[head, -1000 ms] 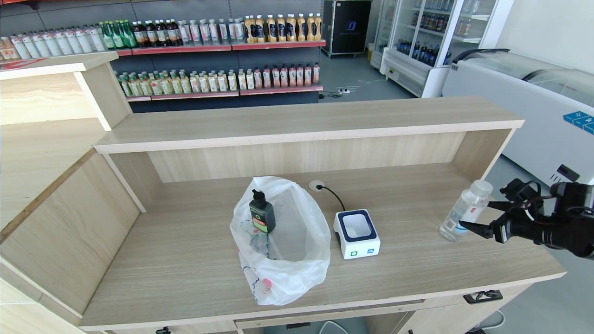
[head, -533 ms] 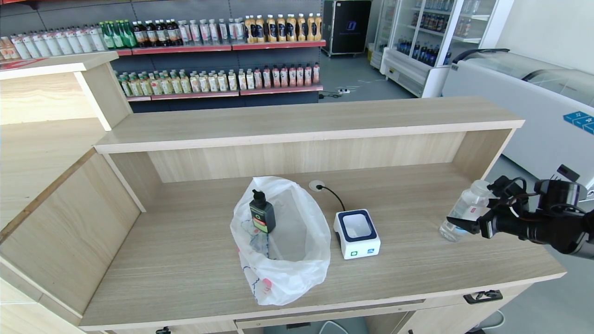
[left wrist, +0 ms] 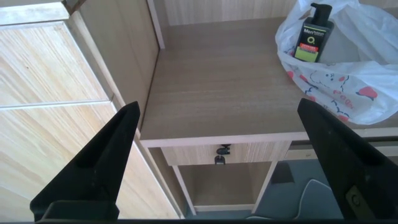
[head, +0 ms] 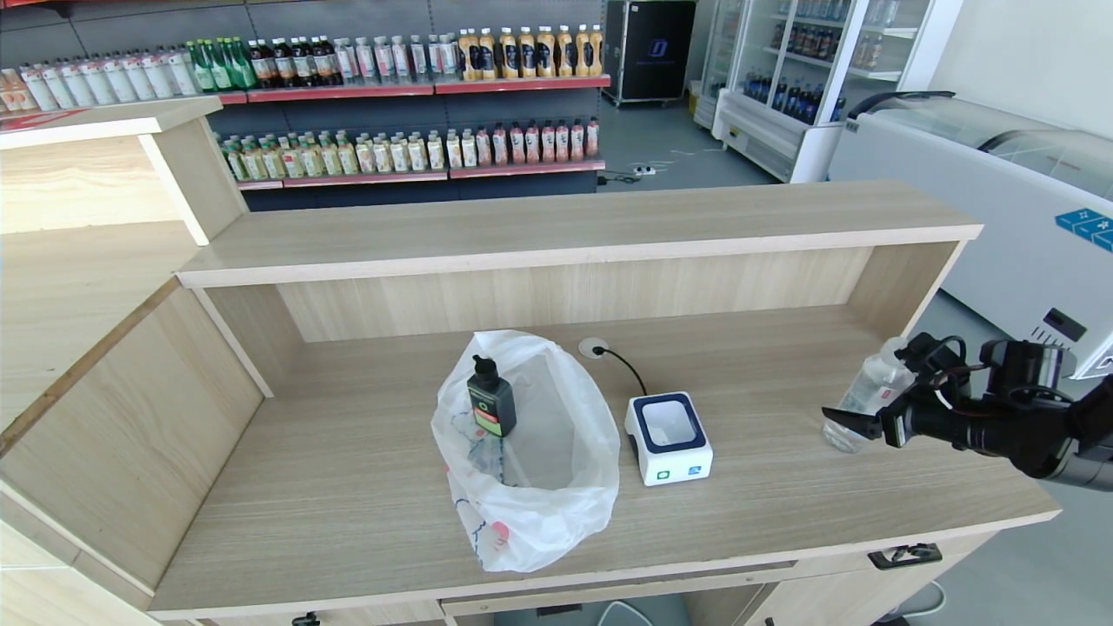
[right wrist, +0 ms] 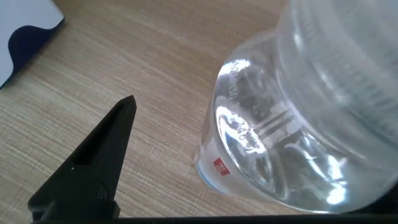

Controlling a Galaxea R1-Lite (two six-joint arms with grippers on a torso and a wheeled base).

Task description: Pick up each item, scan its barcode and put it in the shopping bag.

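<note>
**Inspector:** Right hand, state and position?

**Recorder:** The right hand (head: 854, 398) is at the far right end of the surface (head: 348, 487), level with the clear water bottle (head: 878, 374). Its jaws stand apart, one on either side of the bottle. The right wrist view shows bare wood between one finger (right wrist: 93, 165) and the bottle wall. Nothing is gripped.

**Inspector:** The bottle itself?

**Recorder:** It stands on its base on the surface near the right edge, with its cap on. It is well apart from the scanner (head: 668, 437).

**Inspector:** Scanner and bag?

**Recorder:** The scanner is white with a dark-framed window and sits near the middle of the surface. A black cable (head: 622, 365) runs from it to a port behind. The shopping bag (head: 522, 522) lies just beside the scanner on its left, with its mouth open. A dark pump bottle (head: 490, 404) stands upright inside, against the bag's left wall.

**Inspector:** Left hand?

**Recorder:** The left hand (left wrist: 217, 104) is out beyond the near left corner of the surface. Its jaws are spread wide and hold nothing. It is well apart from the bag.
</note>
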